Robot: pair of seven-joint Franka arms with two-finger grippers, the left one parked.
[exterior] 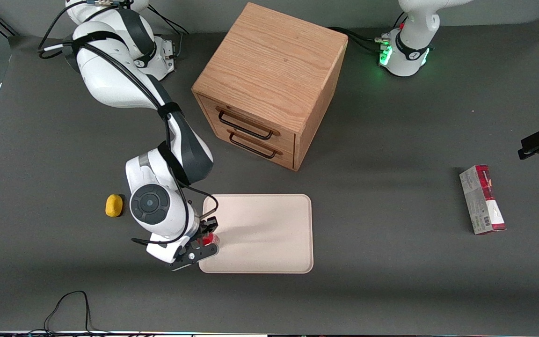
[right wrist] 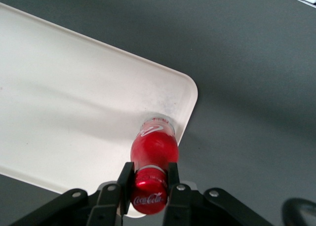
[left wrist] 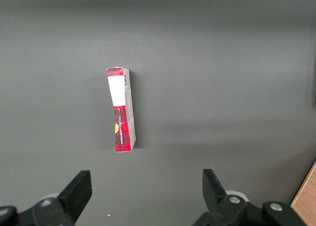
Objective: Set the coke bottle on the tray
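The coke bottle [right wrist: 153, 149] is small and slim, with a red cap, a red label and a clear base. It stands upright with its base on or just above a corner of the cream-white tray [right wrist: 74, 112]; I cannot tell whether it touches. My gripper [right wrist: 149, 179] is shut on its neck just under the cap, one black finger on each side. In the front view the gripper [exterior: 208, 236] sits over the tray [exterior: 269, 234] at the edge toward the working arm's end, and only a bit of red of the coke bottle [exterior: 210, 240] shows between the fingers.
A wooden drawer cabinet [exterior: 269, 84] with two drawers stands farther from the front camera than the tray. A yellow lump [exterior: 114, 205] lies beside the working arm. A red-and-grey carton [exterior: 482, 199] lies toward the parked arm's end.
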